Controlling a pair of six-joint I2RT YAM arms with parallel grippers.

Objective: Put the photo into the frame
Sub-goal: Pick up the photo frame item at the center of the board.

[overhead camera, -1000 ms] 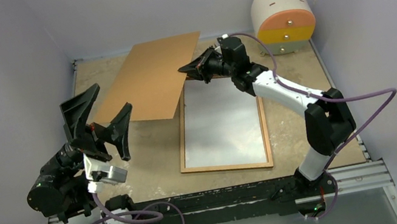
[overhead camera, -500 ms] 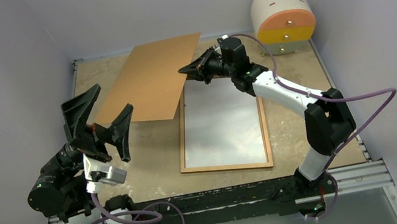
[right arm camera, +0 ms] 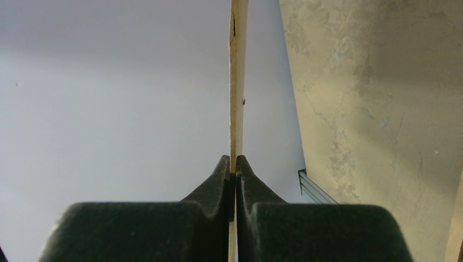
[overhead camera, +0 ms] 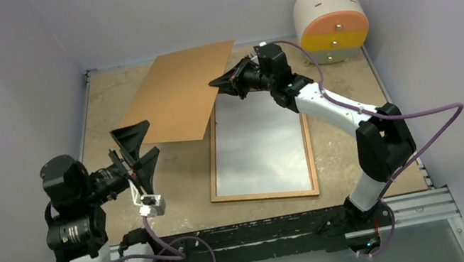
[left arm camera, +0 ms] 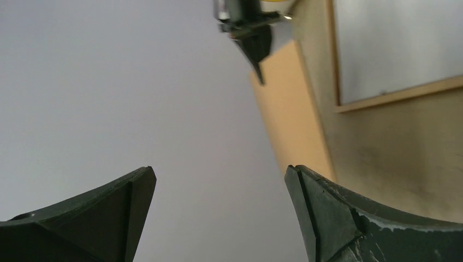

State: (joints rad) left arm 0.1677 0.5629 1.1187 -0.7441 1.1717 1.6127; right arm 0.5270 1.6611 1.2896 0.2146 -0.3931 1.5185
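Two pincers show. The right pincer (overhead camera: 216,83) is closed tight on the middle of the right edge of a plain brown backing board (overhead camera: 176,94); in its wrist view the fingertips (right arm camera: 225,170) pinch the board's thin edge (right arm camera: 238,82). The board slants out to the left and covers the far-left corner of the frame (overhead camera: 266,195). The frame lies flat on the table (overhead camera: 333,149), directly below and nearer than this pincer. Its inside looks pale and glossy, with no detail legible. The left pincer (overhead camera: 145,144) hangs over the near-left table with fingers wide apart, gripping nothing, well left of the frame. A round drawer cabinet (overhead camera: 330,20) stands at the far right.
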